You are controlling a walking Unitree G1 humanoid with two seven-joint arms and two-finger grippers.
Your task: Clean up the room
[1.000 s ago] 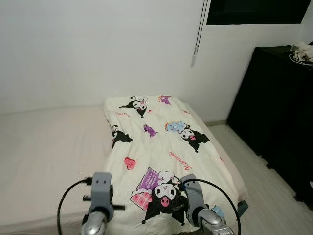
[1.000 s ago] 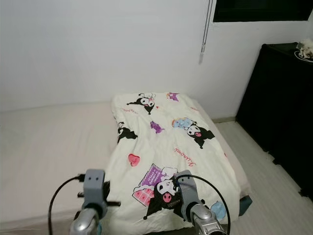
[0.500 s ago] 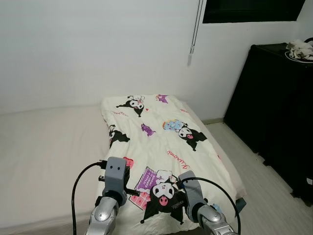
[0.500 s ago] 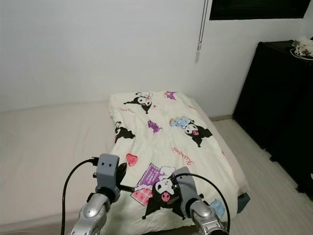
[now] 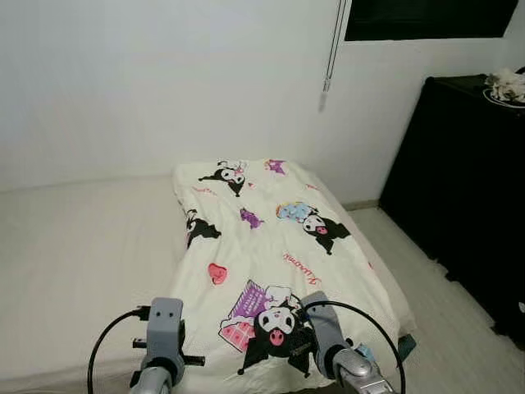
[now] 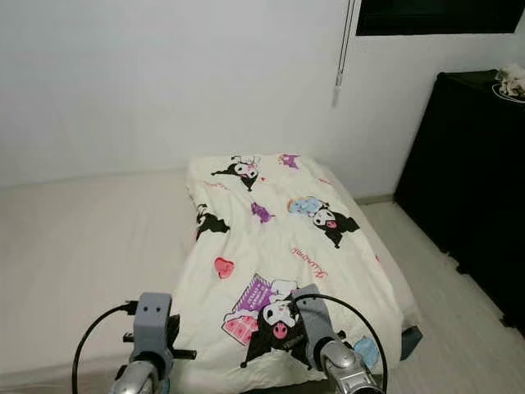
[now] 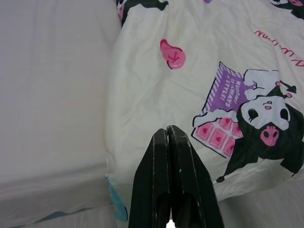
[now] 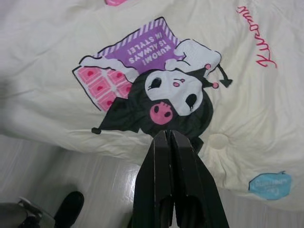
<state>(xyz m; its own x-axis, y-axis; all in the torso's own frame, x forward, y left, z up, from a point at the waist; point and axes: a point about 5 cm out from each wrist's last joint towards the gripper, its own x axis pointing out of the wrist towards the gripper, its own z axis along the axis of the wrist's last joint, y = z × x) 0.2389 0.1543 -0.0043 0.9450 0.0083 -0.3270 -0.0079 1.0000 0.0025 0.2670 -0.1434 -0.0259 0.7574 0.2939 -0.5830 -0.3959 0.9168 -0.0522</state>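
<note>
Left wrist view: blanket (image 7: 156, 90) lies just beyond left tool (image 7: 167, 134) (fingers together).

The bed (image 5: 82, 271) was viewed from the head by two eye cameras, facing forward and downward from its foot end; the same scene was shared, slightly offset. Each wrist camera was aimed closely along its own pressed-together fingers (image 7: 172, 185) (image 8: 169, 183) onto the quilt (image 5: 271, 246). The cartoon print (image 7: 266, 128) beyond the fingertips was shared by both wrist views and the eye views.
</note>
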